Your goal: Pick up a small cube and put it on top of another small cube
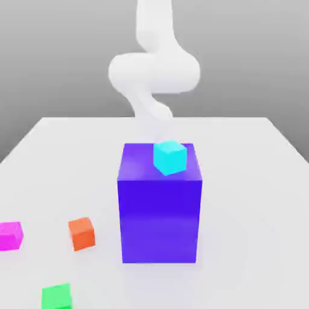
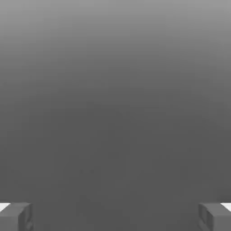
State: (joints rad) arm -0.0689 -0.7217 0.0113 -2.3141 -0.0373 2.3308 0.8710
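One pink cube [image 1: 10, 235] sits on the counter [image 1: 253, 199] at the exterior view's far left edge, near the front, partly cut by the frame. Just to its right, a short way apart, rests an orange cube [image 1: 82, 233], turned slightly. Nearer still, at the bottom edge, lies a green cube [image 1: 57, 297], also cropped. None of the three touch.

Right of the orange cube stands a big blue block [image 1: 160, 205], upright at the middle of the counter and much taller than the small cubes. On its top, toward the right near corner, sits a cyan cube [image 1: 169, 157], turned at an angle, one corner just short of the block's front edge.

The counter is plain white, smooth and faintly glossy, with soft shadows under each piece and a pale reflection before the block. Its far edge runs straight across behind the block. Beyond it the room is a bare grey backdrop, lighter toward the top.

The white arm [image 1: 154, 69] rises blurred behind the block. In the hand view the claw [image 2: 115, 216] stands wide apart, its two grey fingertips [image 2: 16, 216] at opposite corners, nothing between them, against a grey gradient.
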